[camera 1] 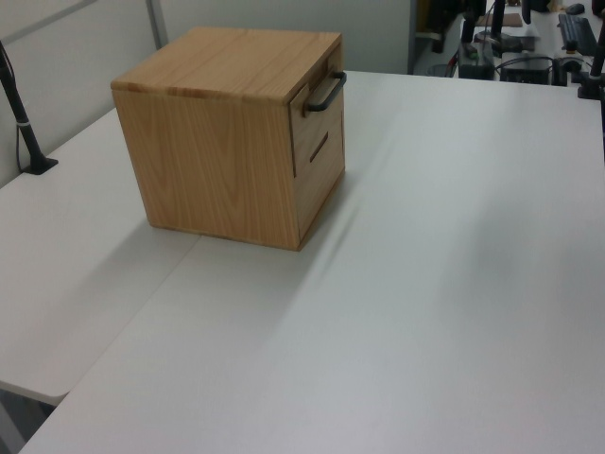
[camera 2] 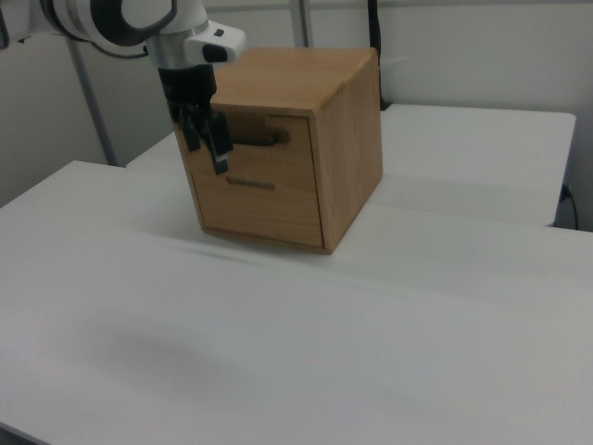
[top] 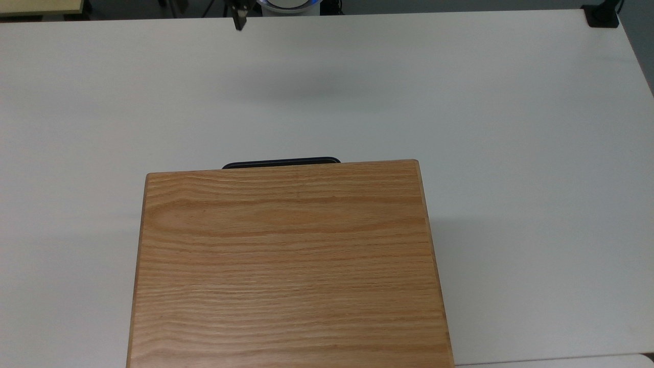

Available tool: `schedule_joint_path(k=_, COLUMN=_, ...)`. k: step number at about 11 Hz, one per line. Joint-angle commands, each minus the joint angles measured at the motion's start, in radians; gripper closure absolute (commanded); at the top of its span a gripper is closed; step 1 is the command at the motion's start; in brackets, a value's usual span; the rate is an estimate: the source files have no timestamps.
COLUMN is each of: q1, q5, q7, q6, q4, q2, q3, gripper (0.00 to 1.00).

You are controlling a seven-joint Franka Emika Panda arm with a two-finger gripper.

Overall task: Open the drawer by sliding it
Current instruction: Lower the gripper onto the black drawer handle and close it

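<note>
A light oak cabinet (camera 1: 213,142) with wavy brown grain and a black bar handle (camera 1: 325,93) on its drawer (camera 1: 315,112) stands on a plain white table (top: 511,153), beside a white arm (camera 2: 130,19) with a black gripper (camera 2: 211,148).
</note>
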Motion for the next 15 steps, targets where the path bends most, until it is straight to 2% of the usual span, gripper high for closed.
schedule_joint_path(k=1, q1=-0.018, q5=0.154, q7=0.388, q6=0.171, q4=-0.028, q2=-0.007, q3=0.004, gripper=0.0)
schedule_joint_path(k=4, q1=0.009, q5=0.239, q7=0.739, q6=0.424, q4=-0.129, q2=-0.01, q3=0.011, gripper=0.06)
schedule_joint_path(k=6, q1=0.041, q5=0.249, q7=0.852, q6=0.567, q4=-0.183, q2=-0.01, q3=0.011, gripper=0.07)
schedule_joint_path(k=7, q1=0.054, q5=0.249, q7=0.883, q6=0.607, q4=-0.191, q2=-0.007, q3=0.011, gripper=0.07)
schedule_joint_path(k=10, q1=0.09, q5=0.249, q7=0.895, q6=0.738, q4=-0.19, q2=0.039, q3=0.011, gripper=0.24)
schedule_joint_path(k=11, q1=0.093, q5=0.247, q7=0.895, q6=0.785, q4=-0.185, q2=0.071, q3=0.012, gripper=0.35)
schedule_joint_path(k=15, q1=0.136, q5=0.236, q7=0.897, q6=0.896, q4=-0.182, q2=0.149, q3=0.012, gripper=0.4)
